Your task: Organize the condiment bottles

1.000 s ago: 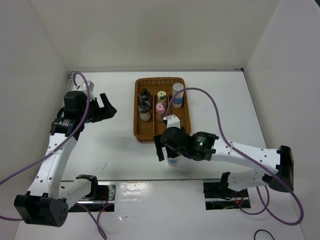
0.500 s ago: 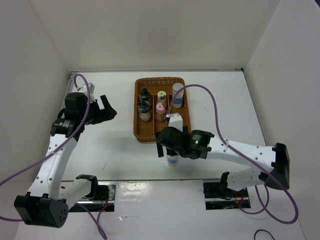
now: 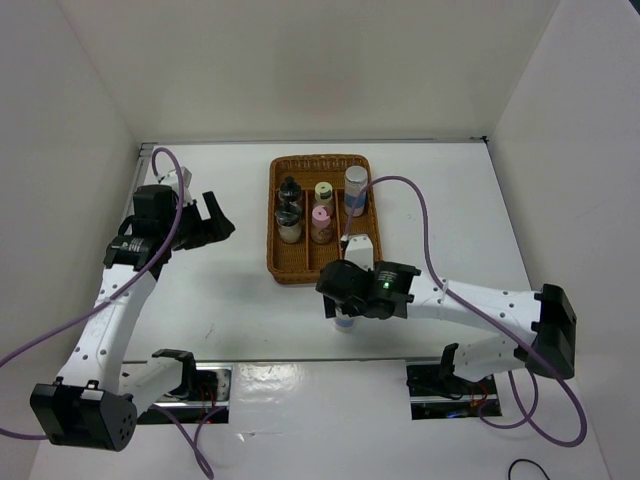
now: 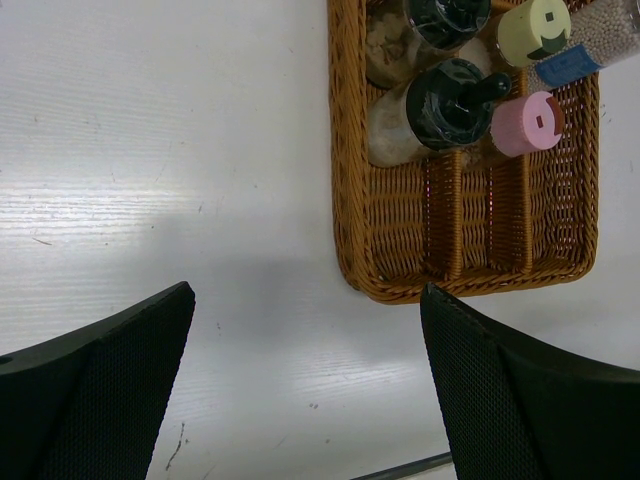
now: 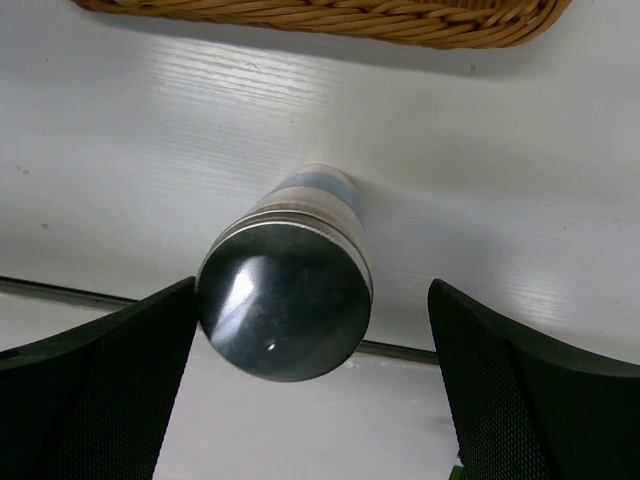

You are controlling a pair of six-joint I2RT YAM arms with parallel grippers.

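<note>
Directly between parted right fingers [image 5: 90,375], silver-topped shaker [image 5: 286,300], standing upright

The shaker [image 5: 285,300] under your right gripper [image 5: 311,290] has a smooth bare-metal top, glossy enough to mirror the light. Its blue band [image 5: 320,188] looks matt. The pads [image 5: 90,390] there are black and matt with a fine mesh-like texture. Same finish on your left gripper [image 4: 305,297]. The tray [image 4: 350,200] is woven brown wicker with a rough weave and a slight sheen. The black caps [image 4: 447,100] are glossy plastic. The pink cap [image 4: 527,123] and yellow-green cap [image 4: 520,35] are smooth matt plastic. The table [image 4: 150,150] is white and semi-gloss, with faint grain lines and small scuffs. The arm shells [image 3: 490,300] are smooth white plastic.
</note>
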